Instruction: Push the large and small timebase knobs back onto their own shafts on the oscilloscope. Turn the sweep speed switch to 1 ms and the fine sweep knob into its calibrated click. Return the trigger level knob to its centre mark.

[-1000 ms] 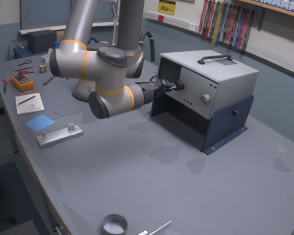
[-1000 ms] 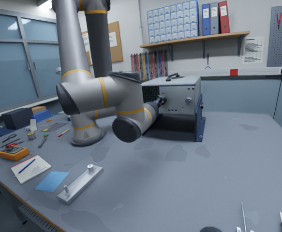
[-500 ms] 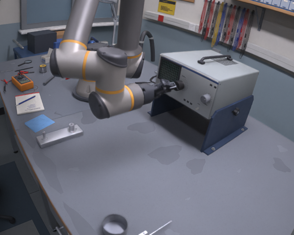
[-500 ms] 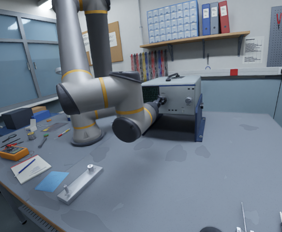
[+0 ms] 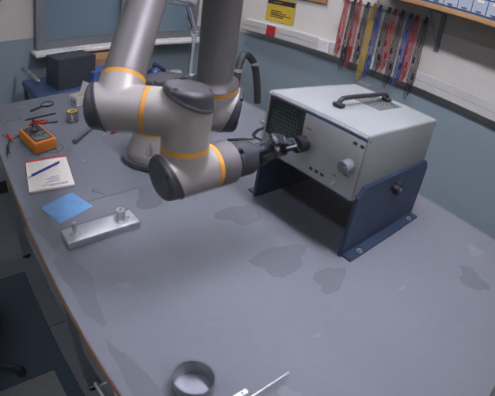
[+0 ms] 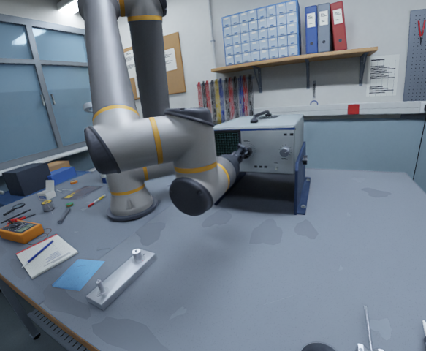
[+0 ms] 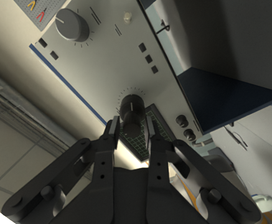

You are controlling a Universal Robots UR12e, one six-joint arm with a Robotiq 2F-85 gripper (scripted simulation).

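The small dark timebase knob [image 7: 132, 123] sits stacked on the large timebase knob [image 7: 132, 104] on the oscilloscope [image 5: 345, 136] front panel, inside a ring of tick marks. My gripper [image 7: 132, 126] reaches in level from the left with a finger on either side of the small knob, and it is open and holds nothing. The grey trigger level knob [image 5: 347, 166] sits further right on the panel, its white pointer tilted off the middle. The green grid screen [image 5: 285, 118] lies just left of the timebase knobs. The shafts are hidden under the knobs.
Behind the oscilloscope a wall rail holds hanging test leads [image 5: 379, 42]. The instrument rests tilted in a blue cradle [image 5: 379, 209]. A metal peg stand [image 5: 99, 228] with two bare pegs lies on the bench's left, near a blue pad [image 5: 66, 206], notepad [image 5: 50, 173] and multimeter [image 5: 37, 137].
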